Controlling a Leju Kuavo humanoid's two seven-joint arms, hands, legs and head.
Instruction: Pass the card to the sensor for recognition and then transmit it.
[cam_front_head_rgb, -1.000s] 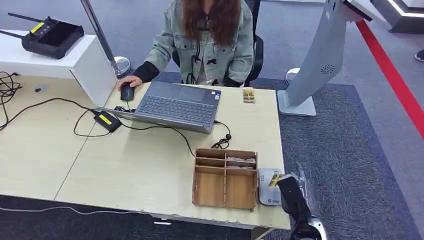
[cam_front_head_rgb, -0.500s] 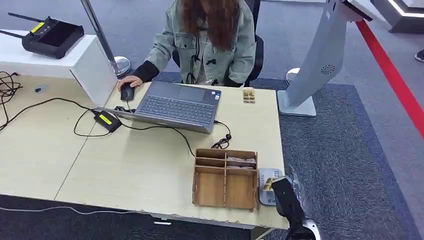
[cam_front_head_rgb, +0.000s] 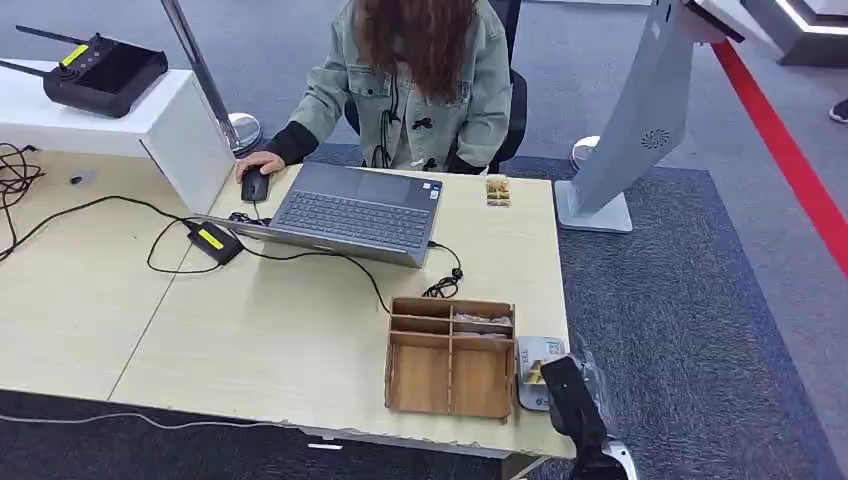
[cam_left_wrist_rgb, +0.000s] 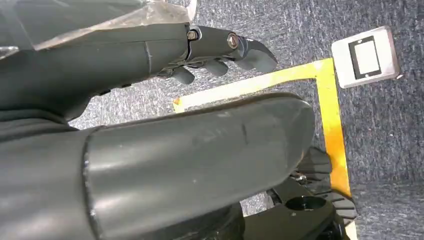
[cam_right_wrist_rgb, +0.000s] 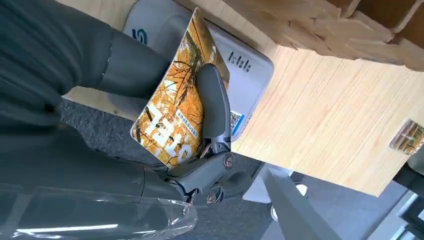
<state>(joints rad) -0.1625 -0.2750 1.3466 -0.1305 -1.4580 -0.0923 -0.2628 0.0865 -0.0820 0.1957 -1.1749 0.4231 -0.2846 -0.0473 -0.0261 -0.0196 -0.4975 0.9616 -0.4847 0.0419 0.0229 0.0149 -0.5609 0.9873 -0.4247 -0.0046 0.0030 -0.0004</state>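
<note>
My right hand (cam_right_wrist_rgb: 165, 120) pinches the orange card (cam_right_wrist_rgb: 180, 107) between thumb and a finger and holds it over the grey sensor (cam_right_wrist_rgb: 240, 75), which lies at the near right corner of the desk (cam_front_head_rgb: 300, 340), just beside the wooden organizer (cam_front_head_rgb: 450, 357). My left hand (cam_left_wrist_rgb: 220, 50) hangs above the carpet with fingers loosely curled, gripping nothing. At the desk's far edge a person (cam_front_head_rgb: 420, 90) sits at a laptop (cam_front_head_rgb: 350, 212).

The card (cam_right_wrist_rgb: 176, 117) bears large white letters, apparently "ETC".
</note>
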